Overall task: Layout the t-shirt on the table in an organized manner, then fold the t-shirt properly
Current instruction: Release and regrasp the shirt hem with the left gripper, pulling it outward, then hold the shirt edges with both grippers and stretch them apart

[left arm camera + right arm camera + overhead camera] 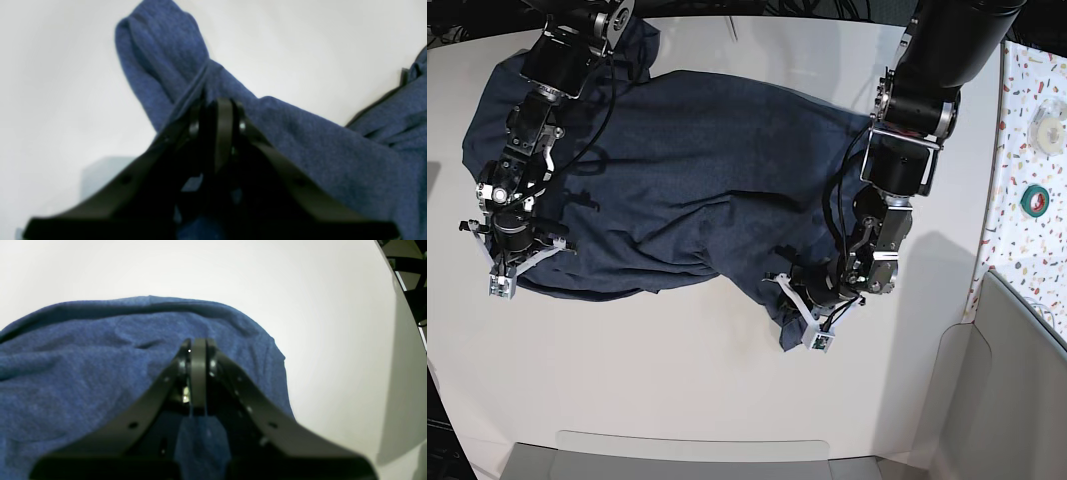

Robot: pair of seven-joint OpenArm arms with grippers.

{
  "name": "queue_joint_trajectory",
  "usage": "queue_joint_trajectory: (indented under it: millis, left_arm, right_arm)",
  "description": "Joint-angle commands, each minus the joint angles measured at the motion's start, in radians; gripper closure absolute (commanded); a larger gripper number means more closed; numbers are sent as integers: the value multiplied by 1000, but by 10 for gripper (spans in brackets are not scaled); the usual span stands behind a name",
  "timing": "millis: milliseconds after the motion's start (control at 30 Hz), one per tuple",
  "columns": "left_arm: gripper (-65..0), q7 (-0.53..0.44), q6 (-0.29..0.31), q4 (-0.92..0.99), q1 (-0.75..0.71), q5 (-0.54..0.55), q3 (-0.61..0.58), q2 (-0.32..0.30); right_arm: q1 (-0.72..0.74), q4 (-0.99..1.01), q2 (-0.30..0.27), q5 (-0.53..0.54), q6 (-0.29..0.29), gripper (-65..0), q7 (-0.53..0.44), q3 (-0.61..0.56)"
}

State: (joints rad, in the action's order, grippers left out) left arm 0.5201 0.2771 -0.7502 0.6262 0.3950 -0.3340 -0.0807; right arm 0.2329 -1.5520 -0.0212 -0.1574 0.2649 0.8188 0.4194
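The dark navy t-shirt (687,170) lies rumpled on the white table (677,380), from the far left corner to the middle right, with no lettering showing. My left gripper (817,338) is at the shirt's near right tip. In the left wrist view it (217,103) is shut, pinching a fold of the blue cloth (317,146), and a bunched part reaches away over the table (50,83). My right gripper (502,287) is at the shirt's near left edge. In the right wrist view it (196,343) is shut on the cloth (83,373), with table (333,340) beyond.
A speckled white strip (1027,150) runs along the right side with a green tape roll (1034,200) and a pale roll (1049,128) on it. A grey bin (1017,400) stands at the near right. A pale panel (687,455) lines the table's near edge.
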Motion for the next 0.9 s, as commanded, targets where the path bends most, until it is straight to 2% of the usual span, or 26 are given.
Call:
queue_joint_trajectory:
  millis: [0,133,200,367,500,667,867]
  left_arm:
    - [-61,-22,-3,-9,36,3,2,-20]
    - [-61,-38,-83,-7,30,3,2,-44]
    - [-61,-38,-100,-9,30,3,3,-47]
    - [-61,-38,-100,-9,28,3,6,-51]
    - [-61,-38,-100,-16,11,5,9,-63]
    - [-61,-31,-101,-145,-36,5,11,-80]
    - [-61,-28,-101,-210,-61,5,11,-86]
  right_arm:
    - [26,-18,-4,5,-2,0,-25,-1]
    - [44,17,-4,5,-2,0,-37,0]
    - [55,64,-9,5,-2,0,-75,0]
    - [82,178,-9,3,-2,0,-204,0]
    - [125,265,-3,5,-2,0,-220,0]
    - [158,362,-1,5,-2,0,-289,0]
    - [173,377,20,5,-2,0,-316,0]
